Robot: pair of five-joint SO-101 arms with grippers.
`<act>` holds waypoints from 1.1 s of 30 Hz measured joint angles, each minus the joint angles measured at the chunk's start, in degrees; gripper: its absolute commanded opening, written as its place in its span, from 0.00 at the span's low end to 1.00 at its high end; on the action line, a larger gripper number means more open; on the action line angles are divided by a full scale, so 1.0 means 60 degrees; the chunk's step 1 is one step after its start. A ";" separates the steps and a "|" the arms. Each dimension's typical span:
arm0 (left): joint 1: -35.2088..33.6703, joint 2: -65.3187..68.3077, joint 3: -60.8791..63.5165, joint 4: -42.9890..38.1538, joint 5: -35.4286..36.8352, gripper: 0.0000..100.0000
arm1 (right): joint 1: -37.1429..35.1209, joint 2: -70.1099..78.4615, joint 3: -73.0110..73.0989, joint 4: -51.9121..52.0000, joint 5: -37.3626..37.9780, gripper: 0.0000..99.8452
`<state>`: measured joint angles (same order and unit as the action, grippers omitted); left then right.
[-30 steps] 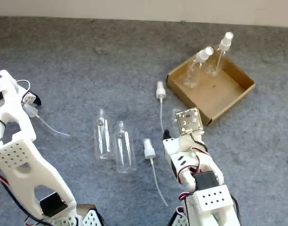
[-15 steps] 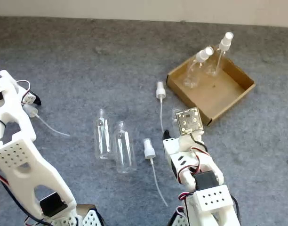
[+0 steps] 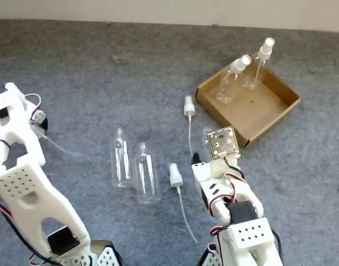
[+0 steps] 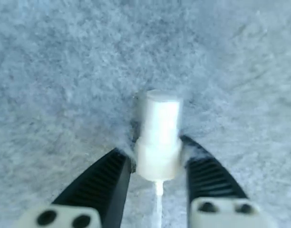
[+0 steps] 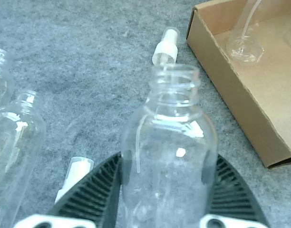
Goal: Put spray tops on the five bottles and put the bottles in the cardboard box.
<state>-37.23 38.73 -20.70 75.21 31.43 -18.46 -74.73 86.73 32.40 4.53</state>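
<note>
The left pincer (image 4: 157, 156) is closed on a white plastic spray top (image 4: 158, 137). Its two black fingers (image 4: 112, 175) press the collar from either side, and the thin dip tube trails back between them. In the high view this arm sits at the far left edge of the grey carpeted table (image 3: 103, 72), well apart from the other things. The right pincer (image 5: 168, 168) grips a clear plastic bottle (image 5: 169, 142) with an open neck, near the low brown cardboard box (image 3: 222, 113). Two capped bottles (image 3: 231, 82) lean inside the box. Beyond the held bottle, by the box's left corner, lies a loose spray top (image 3: 188, 106). Another loose top (image 3: 174, 175) lies just beside two uncapped bottles (image 3: 120, 158), which lie close side by side between the arms.
</note>
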 measured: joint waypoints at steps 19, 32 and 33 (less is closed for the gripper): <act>0.0454 0.0015 -0.0601 0.1744 -0.1788 0.03 | 0.0000 0.0000 0.0000 0.0000 0.0000 0.19; 0.2828 -0.0015 -0.1832 0.4220 -0.1861 0.03 | 0.0000 0.0000 0.0000 0.0000 0.0000 0.19; 0.2945 -0.0117 -0.1832 0.4220 -0.1861 0.03 | 0.0000 0.0000 0.0000 0.0000 0.0000 0.19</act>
<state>-19.56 38.02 -31.69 100.53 20.26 -18.46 -74.73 86.73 32.40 4.53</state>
